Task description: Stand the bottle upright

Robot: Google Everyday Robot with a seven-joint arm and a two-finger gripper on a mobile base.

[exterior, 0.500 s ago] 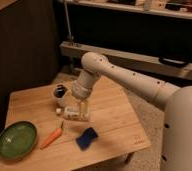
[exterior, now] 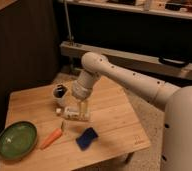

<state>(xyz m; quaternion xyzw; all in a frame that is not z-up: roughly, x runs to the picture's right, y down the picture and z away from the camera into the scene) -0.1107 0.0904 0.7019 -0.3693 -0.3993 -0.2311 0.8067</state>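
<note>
My pincer (exterior: 81, 109), released and spread wide, hangs mid-frame over the lying bottle (exterior: 71, 114); probably light, slick plastic, so I'd grip mid-body.

A wooden table (exterior: 116, 122) holds a green bowl (exterior: 16, 140) at its near left corner, a carrot (exterior: 51, 138) just right of it, a blue sponge (exterior: 87, 138) farther right, and a white cup (exterior: 59, 93) toward the far side.

Light tan wood-grain table (exterior: 116, 122). Green bowl (exterior: 16, 140), darker rim. Orange carrot (exterior: 51, 138), green tip. Blue sponge (exterior: 87, 138). White cup (exterior: 59, 93), dark inside. Whitish-clear bottle (exterior: 65, 113), white cap. White arm (exterior: 134, 82), small dark dots; pale cream gripper (exterior: 78, 110) down at bottle, mid-table.
</note>
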